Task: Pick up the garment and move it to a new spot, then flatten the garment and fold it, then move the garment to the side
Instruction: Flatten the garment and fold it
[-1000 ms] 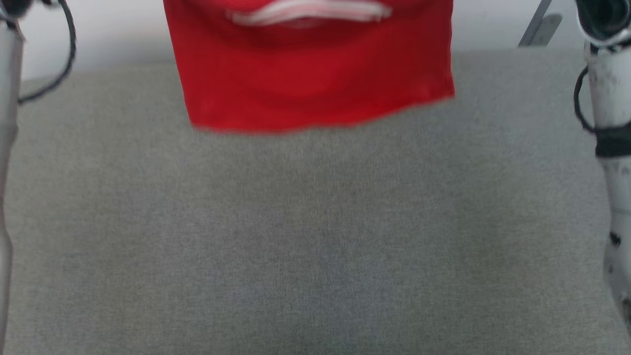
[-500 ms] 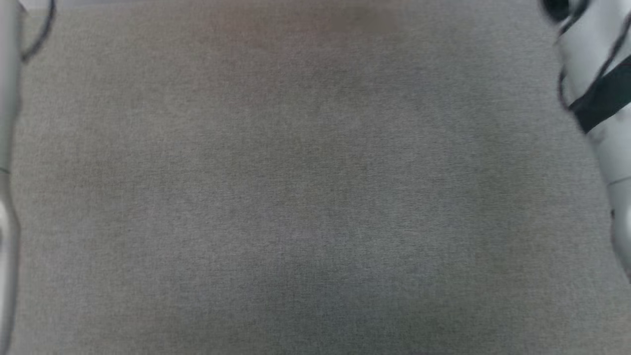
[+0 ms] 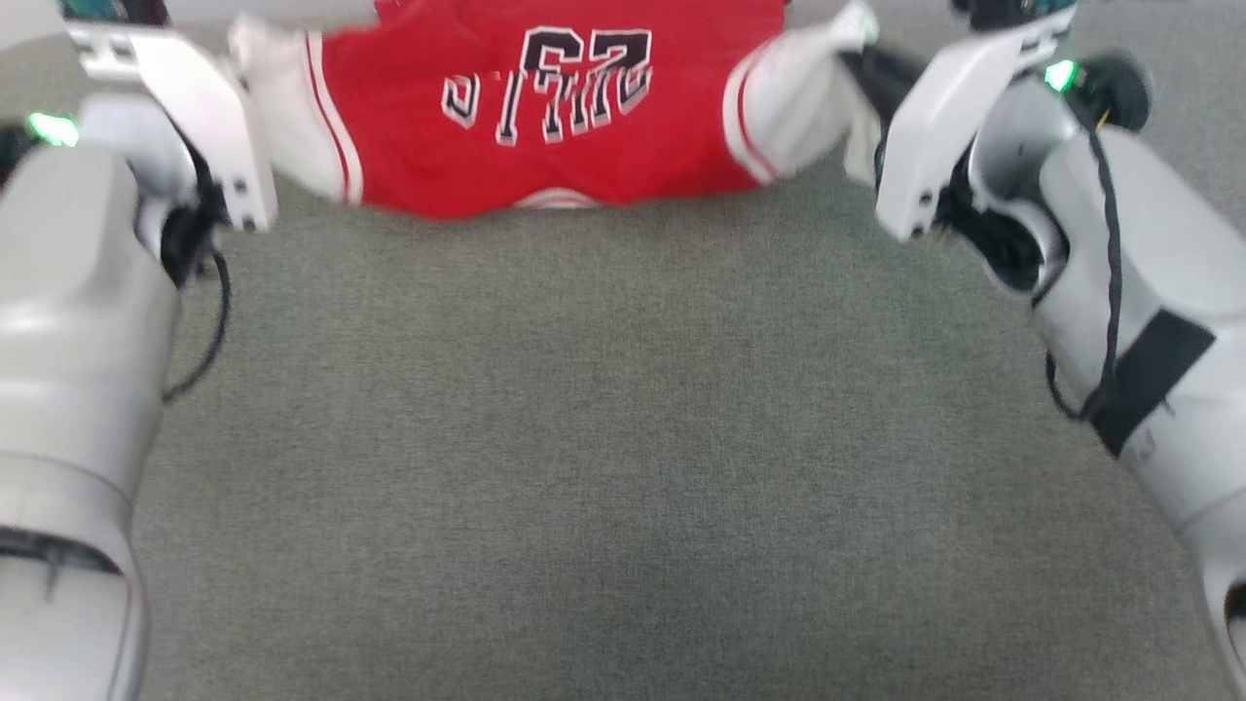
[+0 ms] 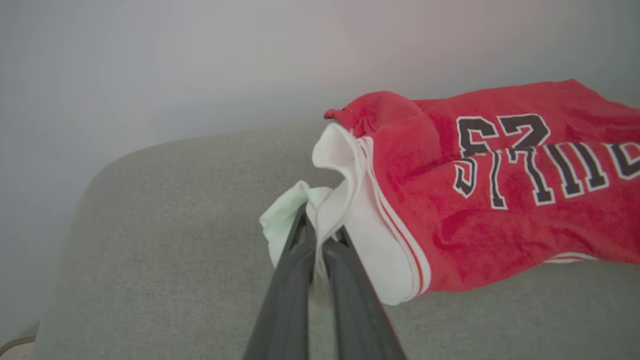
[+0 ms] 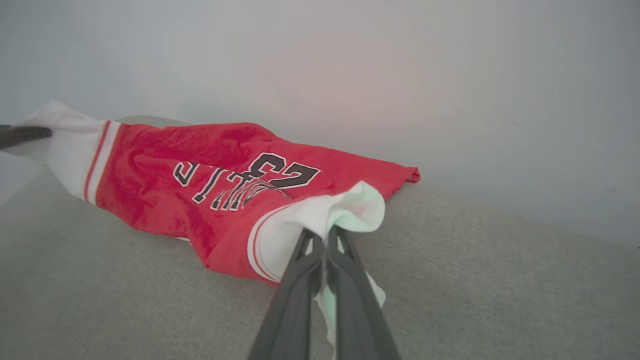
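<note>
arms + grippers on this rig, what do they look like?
The left arm and right arm: glossy pale grey shells, a green light near each wrist, a loose black cable on each. The right arm also has a black strap. The left gripper and right gripper: two long, dark grey, tapering fingers each.

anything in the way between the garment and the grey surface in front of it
Nothing visible does. The left gripper and right gripper each clamp a white end of the garment, and the grey surface nearer the robot has no object on it.
</note>
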Available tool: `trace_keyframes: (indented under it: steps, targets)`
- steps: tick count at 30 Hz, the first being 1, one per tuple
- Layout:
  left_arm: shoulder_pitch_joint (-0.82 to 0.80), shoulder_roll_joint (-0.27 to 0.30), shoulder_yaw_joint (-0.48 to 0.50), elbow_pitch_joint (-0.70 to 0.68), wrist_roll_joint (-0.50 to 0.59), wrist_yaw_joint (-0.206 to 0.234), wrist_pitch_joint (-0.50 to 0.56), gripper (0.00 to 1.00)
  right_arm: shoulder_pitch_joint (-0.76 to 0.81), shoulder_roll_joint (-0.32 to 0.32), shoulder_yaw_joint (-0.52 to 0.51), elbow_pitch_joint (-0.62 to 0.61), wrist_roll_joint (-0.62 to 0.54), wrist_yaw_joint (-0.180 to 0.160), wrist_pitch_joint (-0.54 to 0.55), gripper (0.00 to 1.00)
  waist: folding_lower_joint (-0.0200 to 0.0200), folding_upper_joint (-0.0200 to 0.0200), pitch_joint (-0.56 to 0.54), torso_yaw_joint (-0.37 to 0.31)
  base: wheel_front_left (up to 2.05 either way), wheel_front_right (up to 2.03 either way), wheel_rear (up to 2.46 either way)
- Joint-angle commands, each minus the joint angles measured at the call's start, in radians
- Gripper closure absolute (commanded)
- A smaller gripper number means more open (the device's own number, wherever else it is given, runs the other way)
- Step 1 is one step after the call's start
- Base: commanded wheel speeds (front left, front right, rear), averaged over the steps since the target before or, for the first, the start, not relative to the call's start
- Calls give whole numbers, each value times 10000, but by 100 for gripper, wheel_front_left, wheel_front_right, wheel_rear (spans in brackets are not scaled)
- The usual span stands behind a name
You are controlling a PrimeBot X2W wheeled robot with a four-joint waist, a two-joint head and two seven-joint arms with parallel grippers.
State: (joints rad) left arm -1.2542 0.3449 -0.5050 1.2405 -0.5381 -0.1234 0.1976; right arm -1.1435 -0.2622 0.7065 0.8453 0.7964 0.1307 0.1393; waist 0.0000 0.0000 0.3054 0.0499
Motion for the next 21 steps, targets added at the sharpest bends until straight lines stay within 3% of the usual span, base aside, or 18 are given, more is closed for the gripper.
trace_keyframes:
  steps: [1, 8, 18, 21]
  targets:
    - [414, 1, -44, 80, -118, -46, 324, 100, 401, -189, 98, -330, 513, 2, 274, 100, 0, 0, -257, 77, 0, 0, 0]
    - [2012, 24, -322, -137, -749, -65, 1884, 100, 2052, -1265, 758, -1797, 1948, 2, 1704, 100, 0, 0, -1075, 207, 0, 0, 0]
    - [4552, 1169, -514, -2324, -1801, -45, 3463, 100, 4726, -2815, 689, -4155, 3011, 2, 3108, 100, 0, 0, -1885, 357, 0, 0, 0]
    - [5373, 1592, -417, -3325, -2037, 171, 4027, 100, 5534, -3203, 498, -4962, 3205, 2, 3630, 100, 0, 0, -2003, 370, 0, 0, 0]
